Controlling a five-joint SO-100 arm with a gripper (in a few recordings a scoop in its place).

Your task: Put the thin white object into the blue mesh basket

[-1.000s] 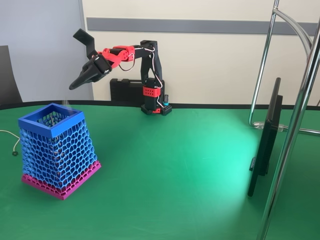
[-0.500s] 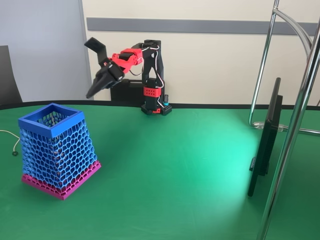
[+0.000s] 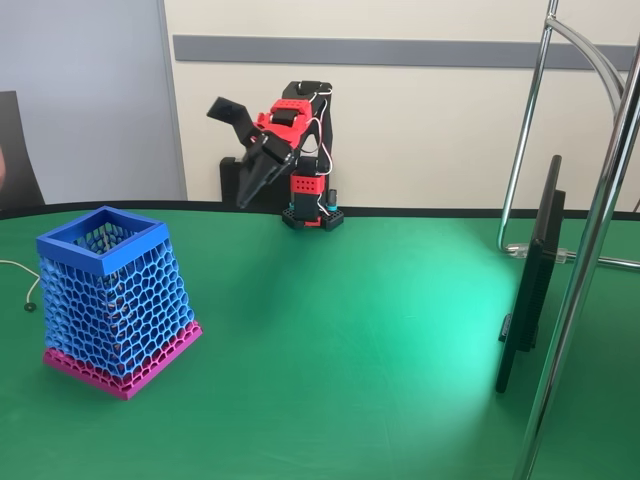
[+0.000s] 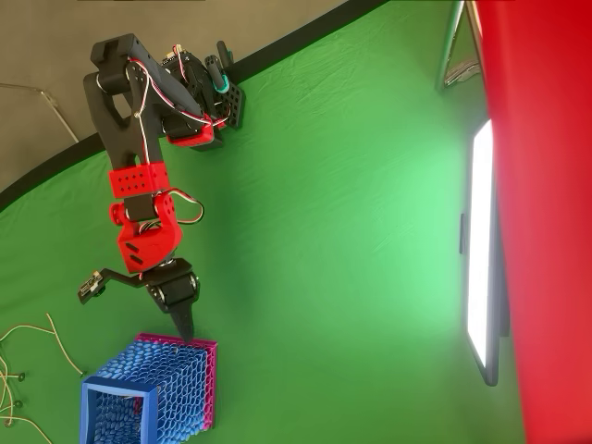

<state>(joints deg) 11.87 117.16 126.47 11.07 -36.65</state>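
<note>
The blue mesh basket (image 3: 112, 298) stands upright at the left of the green table, with a square blue rim and a magenta base band; the overhead view shows this basket (image 4: 153, 393) at the bottom left. My gripper (image 3: 229, 155) hangs in the air close to the arm's base, well to the right of the basket and apart from it. It is shut, its fingers pointing mostly sideways, with nothing between them. From overhead the gripper (image 4: 137, 313) sits just beyond the basket's magenta edge. The thin white object is out of view.
A whitish cable (image 3: 14, 268) with a dark end lies left of the basket, and more cable loops (image 4: 37, 333) show overhead. A black case (image 3: 238, 180) sits behind the arm. A monitor (image 3: 535, 280) and a metal stand (image 3: 590, 250) occupy the right side.
The arm has pulled back from above the basket to the right, toward its base, with the gripper closing along the way. A faint whitish streak over the basket rim one second ago is gone.
</note>
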